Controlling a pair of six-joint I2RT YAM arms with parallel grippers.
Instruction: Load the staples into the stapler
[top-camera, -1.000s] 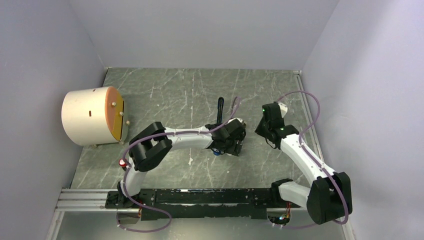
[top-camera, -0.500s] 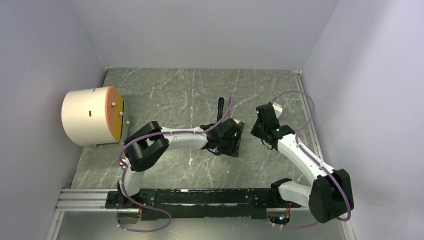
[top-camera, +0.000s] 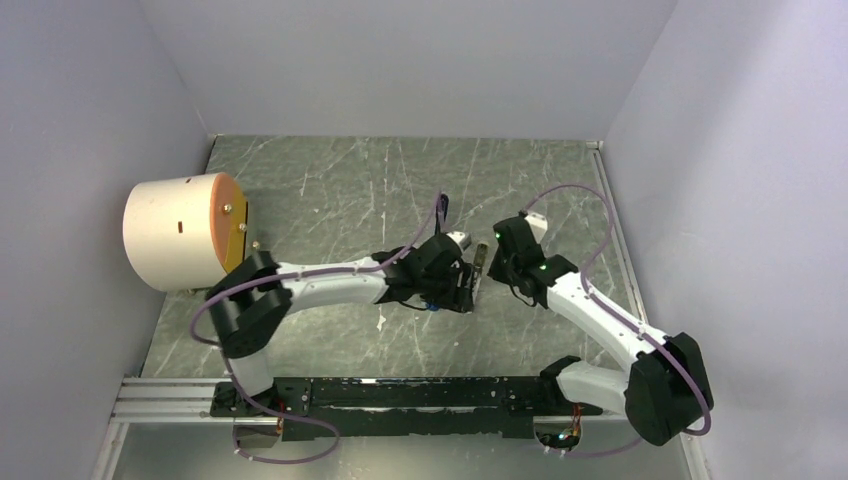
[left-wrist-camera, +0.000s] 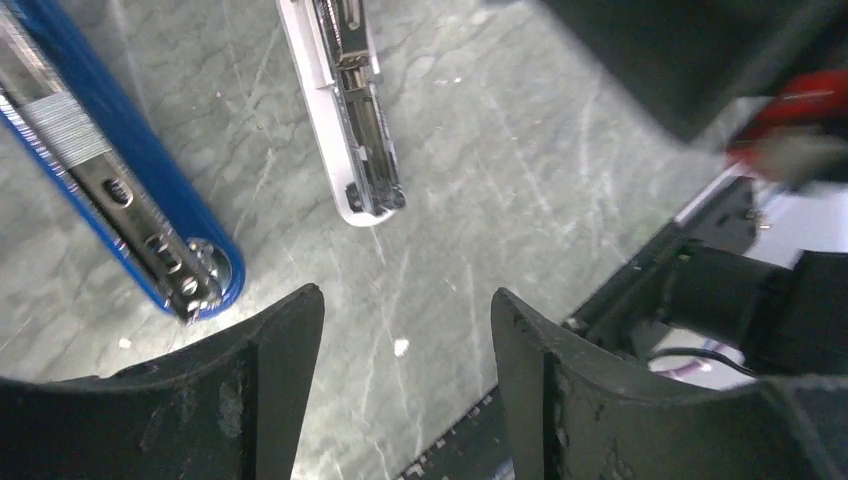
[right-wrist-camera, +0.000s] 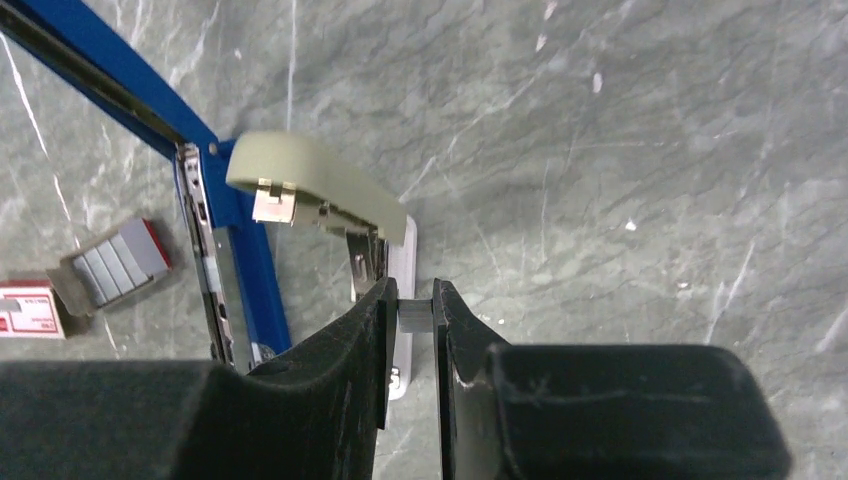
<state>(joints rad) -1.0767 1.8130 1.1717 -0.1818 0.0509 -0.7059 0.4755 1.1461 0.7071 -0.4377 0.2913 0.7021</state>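
Note:
The blue stapler (right-wrist-camera: 245, 265) lies swung open on the table, its black arm (top-camera: 441, 215) pointing away and its metal channel (left-wrist-camera: 110, 185) facing up with a ribbed grey strip in it. My right gripper (right-wrist-camera: 412, 295) is shut on a small grey block of staples (right-wrist-camera: 415, 318), held just above the white base of the pale beige stapler (right-wrist-camera: 315, 185), to the right of the blue one. More grey staples (right-wrist-camera: 115, 262) sit in the tray of a red box (right-wrist-camera: 30, 308) at the left. Beside both staplers, my left gripper (left-wrist-camera: 405, 305) hangs open over bare table.
A big cream cylinder with an orange face (top-camera: 185, 230) stands at the table's left edge. The beige stapler (left-wrist-camera: 345, 110) lies open next to the blue one. Walls close in on three sides; the black rail (top-camera: 400, 392) runs along the near edge.
My right gripper has moved left, bringing the staples in over the two open staplers. The left arm has raised its gripper a little; its jaws narrowed slightly.

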